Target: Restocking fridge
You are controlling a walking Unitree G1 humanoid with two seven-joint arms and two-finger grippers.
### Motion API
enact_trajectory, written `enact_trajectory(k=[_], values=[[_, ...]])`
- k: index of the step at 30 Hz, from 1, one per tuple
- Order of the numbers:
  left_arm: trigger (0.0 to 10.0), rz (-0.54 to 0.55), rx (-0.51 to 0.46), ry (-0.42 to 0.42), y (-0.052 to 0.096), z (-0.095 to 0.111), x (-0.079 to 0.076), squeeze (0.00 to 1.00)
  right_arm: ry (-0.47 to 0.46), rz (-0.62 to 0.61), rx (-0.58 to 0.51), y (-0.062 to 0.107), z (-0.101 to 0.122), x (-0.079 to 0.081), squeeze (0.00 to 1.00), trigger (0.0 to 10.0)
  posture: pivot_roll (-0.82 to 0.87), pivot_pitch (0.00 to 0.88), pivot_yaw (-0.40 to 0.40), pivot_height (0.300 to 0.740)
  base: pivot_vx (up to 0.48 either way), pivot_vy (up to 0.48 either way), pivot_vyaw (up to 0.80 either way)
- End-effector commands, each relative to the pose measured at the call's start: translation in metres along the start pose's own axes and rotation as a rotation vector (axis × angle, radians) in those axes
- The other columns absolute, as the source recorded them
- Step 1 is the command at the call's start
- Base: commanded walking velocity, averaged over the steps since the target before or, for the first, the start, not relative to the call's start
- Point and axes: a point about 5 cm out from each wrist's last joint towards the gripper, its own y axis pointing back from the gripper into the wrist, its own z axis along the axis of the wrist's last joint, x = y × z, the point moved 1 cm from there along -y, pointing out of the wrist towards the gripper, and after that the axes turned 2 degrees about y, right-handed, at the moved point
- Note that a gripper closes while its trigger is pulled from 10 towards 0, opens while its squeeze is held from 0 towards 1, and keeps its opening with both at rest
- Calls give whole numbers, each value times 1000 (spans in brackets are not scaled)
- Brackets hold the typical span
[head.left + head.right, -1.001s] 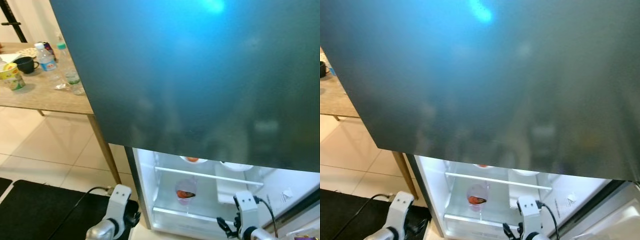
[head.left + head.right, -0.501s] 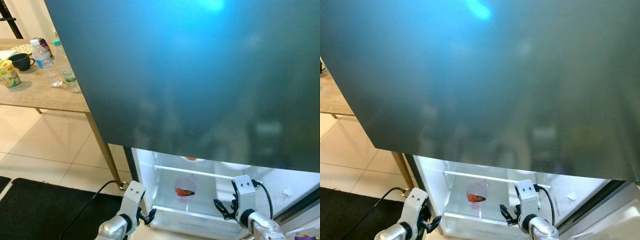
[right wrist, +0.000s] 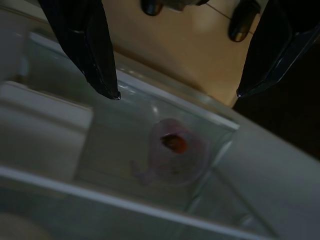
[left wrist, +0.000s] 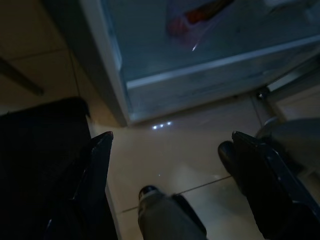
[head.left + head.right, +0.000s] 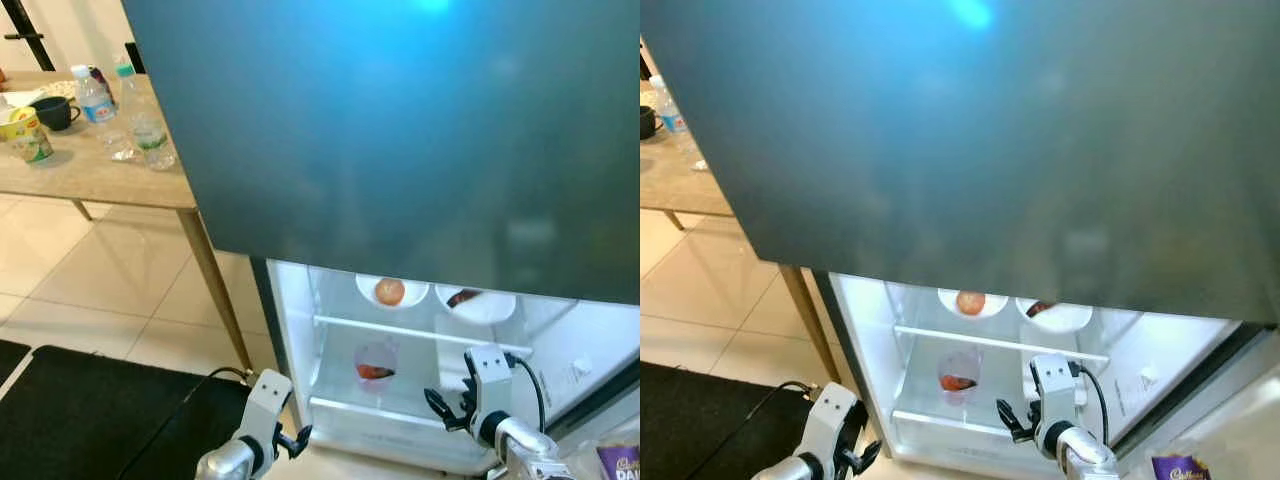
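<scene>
**Both claws spread wide in front of the open fridge**

The fridge [image 5: 400, 150] stands with its lower compartment lit, a large dark grey panel hanging over the opening. Inside, on a glass shelf [image 5: 400, 332], sit 2 white bowls side by side: one holding a round orange fruit [image 5: 389, 291], the other [image 5: 476, 303] holding something dark that I cannot identify. Below that shelf, a clear plastic bag with an orange-red item [image 5: 374, 366] rests on the fridge's lower level (the wrist cameras show it too, pale and crumpled).

The right claw [image 5: 447, 412] hovers just before the fridge's lower front edge, fingers [image 3: 92, 45] spread wide with nothing between them, aimed toward the bag. The left claw [image 5: 292, 440] sits low beside the fridge's left bottom corner, above the tiled floor [image 5: 110, 290], its fingers [image 4: 95, 170] also wide apart and empty.

Close beside the fridge on its left, a wooden counter [image 5: 90, 175] carries water bottles [image 5: 95, 102], a dark mug [image 5: 55, 112] and a yellow cup [image 5: 27, 135]. A black mat [image 5: 90, 410] lies on the floor.
</scene>
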Motion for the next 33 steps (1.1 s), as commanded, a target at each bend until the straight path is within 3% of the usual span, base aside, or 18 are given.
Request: enact_trajectory(k=[1, 10, 19, 33], values=[[10000, 11, 21, -10, 3, -6, 2, 0, 1, 41, -16, -3, 2, 9, 0, 10000, -34, 49, 9, 641, 0, 0, 0], [10000, 50, -28, -23, 0, 7, 7, 0, 3, 128, -94, -14, 17, 34, 0, 10000, -28, 44, 5, 606, 0, 0, 0], [10000, 70, -85, -46, -3, 21, 11, 0, 21, 186, -149, -22, 31, 54, 0, 10000, -23, 48, 3, 606, 0, 0, 0], [10000, 30, -171, -92, -11, 45, 3, 0, 41, 175, -184, -26, 45, 53, 0, 10000, -24, 60, 6, 546, 0, 0, 0]])
